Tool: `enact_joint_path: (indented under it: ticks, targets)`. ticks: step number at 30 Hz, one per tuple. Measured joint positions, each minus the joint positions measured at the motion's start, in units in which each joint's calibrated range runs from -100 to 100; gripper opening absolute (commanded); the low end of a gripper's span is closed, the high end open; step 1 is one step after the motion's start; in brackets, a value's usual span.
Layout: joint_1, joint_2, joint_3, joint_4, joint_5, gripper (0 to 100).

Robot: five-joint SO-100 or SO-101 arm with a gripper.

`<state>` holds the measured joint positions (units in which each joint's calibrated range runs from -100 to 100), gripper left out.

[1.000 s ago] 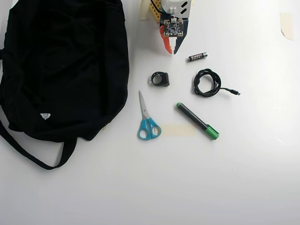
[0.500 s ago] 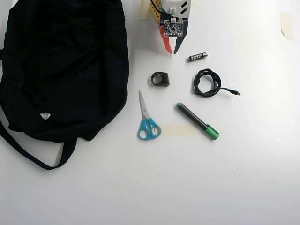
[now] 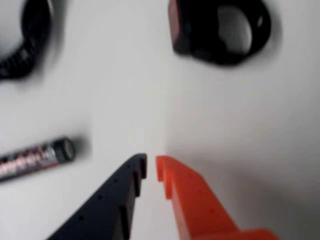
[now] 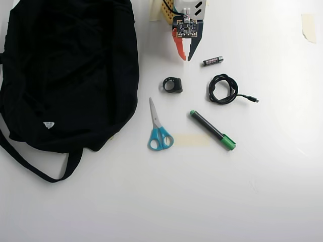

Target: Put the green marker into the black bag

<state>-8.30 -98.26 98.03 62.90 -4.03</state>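
In the overhead view the green marker (image 4: 213, 130) lies well apart from the nearly closed, empty pincer (image 4: 185, 58).

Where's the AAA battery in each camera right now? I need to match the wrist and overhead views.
Wrist view: AAA battery at the left edge, left of the gripper.
Overhead view: upper middle, just right of the gripper.
Shared landmark: the small black ring-shaped object.

Pretty plain setup: a white desk (image 4: 262, 191) fills the whole overhead view, evenly and brightly lit with only soft shadows. There's a strip of beige tape (image 4: 308, 26) near the top right corner and a pale tape patch (image 4: 192, 140) around the middle.
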Motion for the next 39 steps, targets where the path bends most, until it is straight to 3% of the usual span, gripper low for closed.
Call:
enact_joint_path:
  ticks: [14, 25, 39]
  targets:
    - [-3.3, 13.7, -1.3, -26.0, 0.0, 2]
    - [-3.4, 24.1, -16.4, -27.1, 0.0, 2]
    - [-0.5, 50.0, -48.9, -27.1, 0.0, 2]
